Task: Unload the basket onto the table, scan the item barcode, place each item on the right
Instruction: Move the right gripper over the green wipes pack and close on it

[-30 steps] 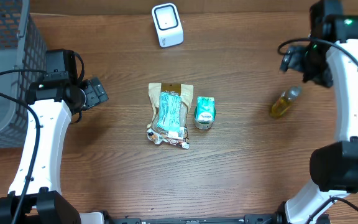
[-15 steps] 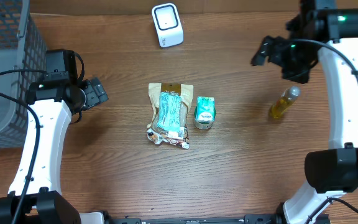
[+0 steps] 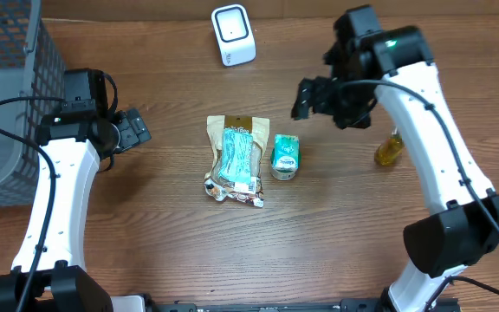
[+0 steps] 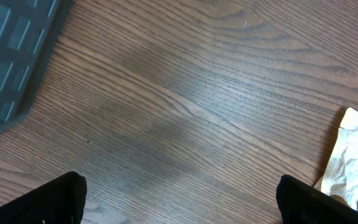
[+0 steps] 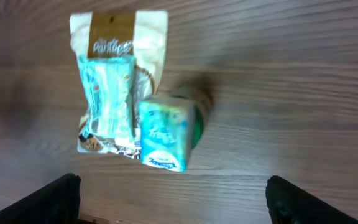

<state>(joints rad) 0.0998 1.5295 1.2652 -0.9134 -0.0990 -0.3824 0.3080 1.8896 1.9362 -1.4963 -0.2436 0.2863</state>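
Now the right pincer (image 3: 305, 98) has swung left past the bottle (image 3: 388, 149), jaws spread, near the green pack (image 3: 285, 157) lying on a can beside the snack bag (image 3: 236, 160) on the worktop (image 3: 145, 225). The left pincer (image 3: 135, 128) is unmoved, also spread.

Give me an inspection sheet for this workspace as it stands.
Surface: wooden table, no spills seen.
Job's things: snack bag lying flat, teal packet close beside it; white scanner at the far edge.
Clutter: yellow bottle, partly behind the right arm.
Grippers: left gripper open, empty; right gripper open, empty.
Cables: black cable looping off the left arm, clear of the items.
Surroundings: grey basket at the left edge.
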